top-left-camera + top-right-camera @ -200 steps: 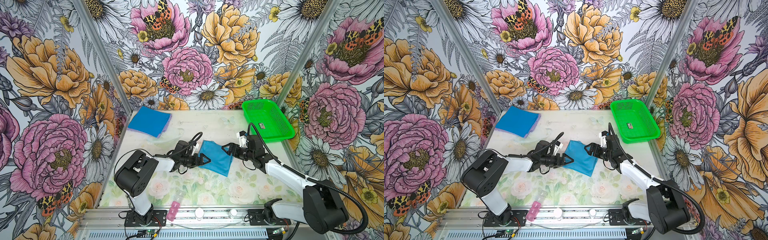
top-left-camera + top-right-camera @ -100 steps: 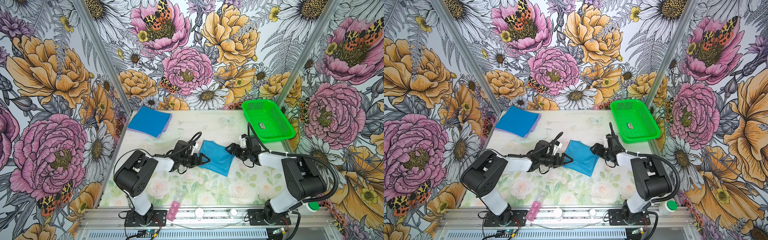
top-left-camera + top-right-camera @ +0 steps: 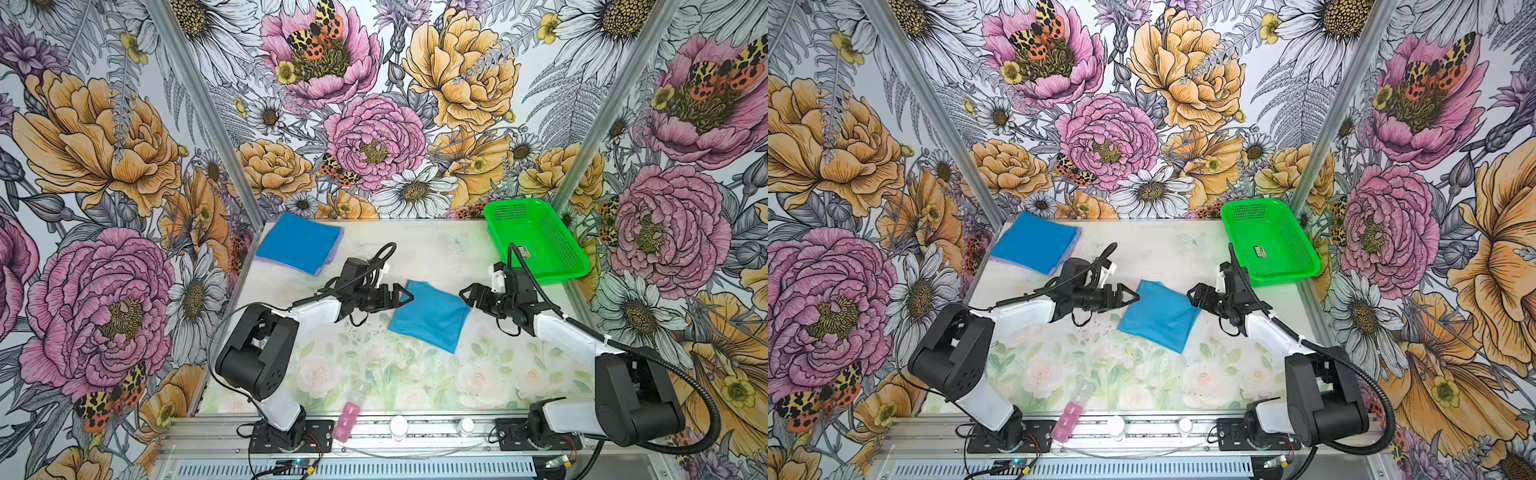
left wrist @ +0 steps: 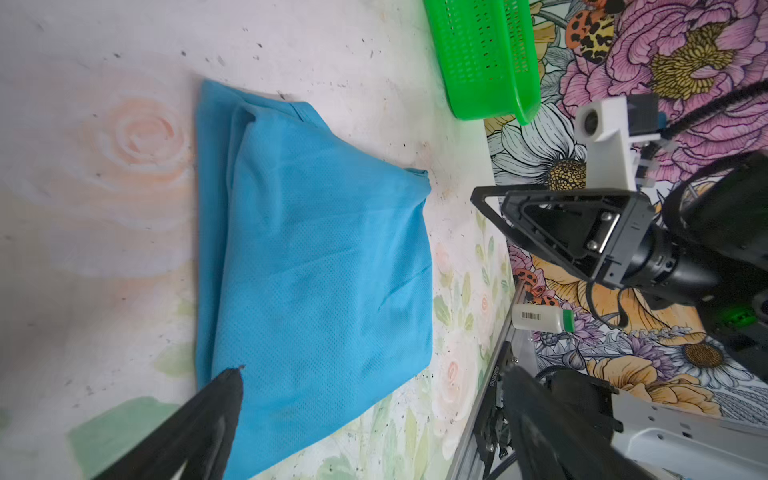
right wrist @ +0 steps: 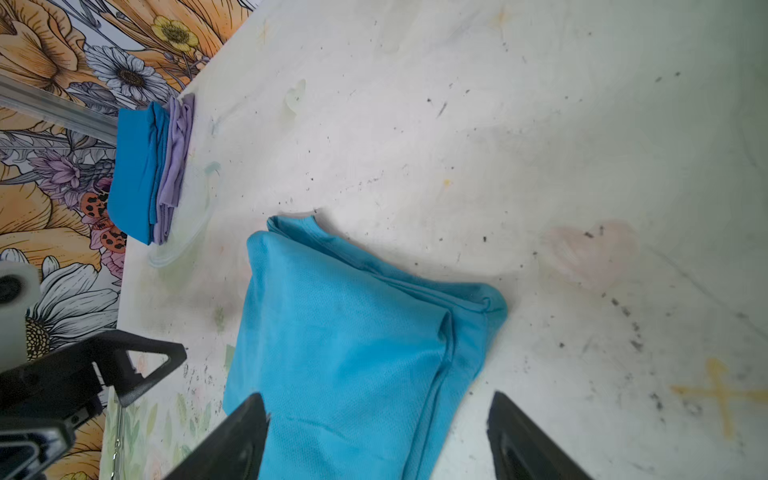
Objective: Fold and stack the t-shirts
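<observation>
– Lying where, that folded teal-blue cloth t-shirt (image 3: 428,318)?
– It is lying mid-table on the pale floral tabletop (image 3: 436,249), between the arms; the left gripper (image 3: 409,297) is hovering at its left edge, jaws spread, grasping nothing
– And the right gripper (image 3: 463,293)?
– Also gaping empty, by the right corner; the folded blue and lavender shirt stack (image 3: 297,247) is sitting far left

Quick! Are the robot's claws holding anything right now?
Left gripper: open, holding nothing, next to the teal t-shirt.
Right gripper: open, holding nothing.
</observation>
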Robot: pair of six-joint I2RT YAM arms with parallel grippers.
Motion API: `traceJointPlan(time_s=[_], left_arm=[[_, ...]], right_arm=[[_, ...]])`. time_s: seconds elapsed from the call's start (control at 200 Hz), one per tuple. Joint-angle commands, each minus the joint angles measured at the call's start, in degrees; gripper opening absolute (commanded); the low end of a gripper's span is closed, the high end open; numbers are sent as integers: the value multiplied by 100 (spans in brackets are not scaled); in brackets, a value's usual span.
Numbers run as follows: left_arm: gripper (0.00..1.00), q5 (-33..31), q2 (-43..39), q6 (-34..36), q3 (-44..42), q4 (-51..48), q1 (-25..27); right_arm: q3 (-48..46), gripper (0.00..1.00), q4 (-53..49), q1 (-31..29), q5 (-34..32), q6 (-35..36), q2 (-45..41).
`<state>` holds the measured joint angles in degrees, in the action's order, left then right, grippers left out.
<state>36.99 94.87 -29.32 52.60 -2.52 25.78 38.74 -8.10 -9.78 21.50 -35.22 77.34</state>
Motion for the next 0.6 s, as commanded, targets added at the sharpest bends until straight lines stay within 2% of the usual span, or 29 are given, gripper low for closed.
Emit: traceJointPlan(time_s=[0.0, 0.27, 0.59], left_arm=[[99, -596, 270, 648, 474, -851, -4], [99, -708, 961, 717, 977, -1066, 36], [99, -1062, 1791, 931, 1773, -1830, 569]], right_arm=[[-189, 85, -270, -48, 125, 39, -122], [-392, 85, -324, -500, 190, -93, -54], [-722, 85, -341, -783, -192, -471, -456]])
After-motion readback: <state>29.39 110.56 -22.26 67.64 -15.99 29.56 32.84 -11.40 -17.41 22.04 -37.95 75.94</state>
